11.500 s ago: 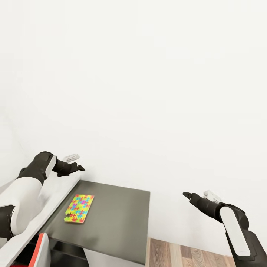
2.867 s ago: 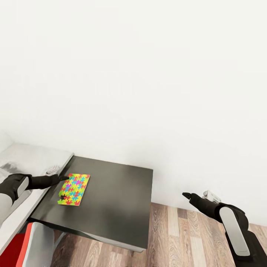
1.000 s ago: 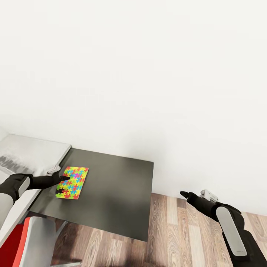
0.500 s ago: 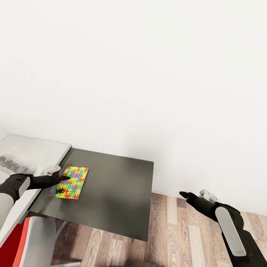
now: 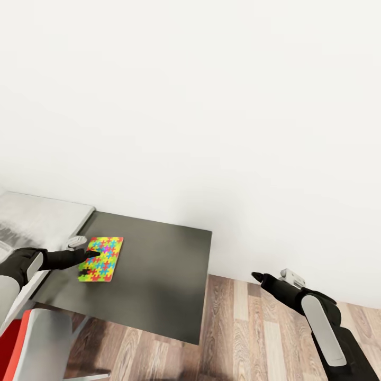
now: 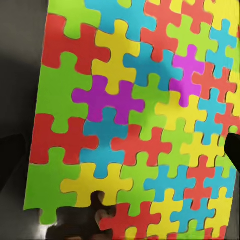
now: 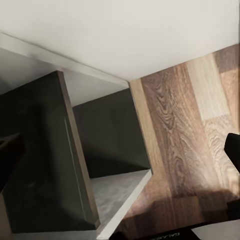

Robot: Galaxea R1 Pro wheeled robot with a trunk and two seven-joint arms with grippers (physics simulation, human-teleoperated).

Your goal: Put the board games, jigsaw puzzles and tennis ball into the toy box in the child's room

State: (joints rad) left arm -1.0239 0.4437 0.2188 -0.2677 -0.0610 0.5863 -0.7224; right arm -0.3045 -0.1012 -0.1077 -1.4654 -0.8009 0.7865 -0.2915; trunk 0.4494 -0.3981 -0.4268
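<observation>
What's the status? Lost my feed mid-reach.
Left gripper low over jigsaw puzzle, jaws unclear. Puzzle flat on the dark-grey table section. Right gripper empty, open over the floor. Nothing in the way.

Left gripper (image 5: 91, 254) low, right gripper (image 5: 257, 275) outstretched

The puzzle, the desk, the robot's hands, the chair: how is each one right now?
Jigsaw puzzle: lying flat on the dark desk, near its edge.
Dark desk section: holds the puzzle.
Left tool: over the puzzle's edge; grip unclear.
Right tool: above the floor, holding nothing.
Red-and-white chair: beside the desk.
</observation>
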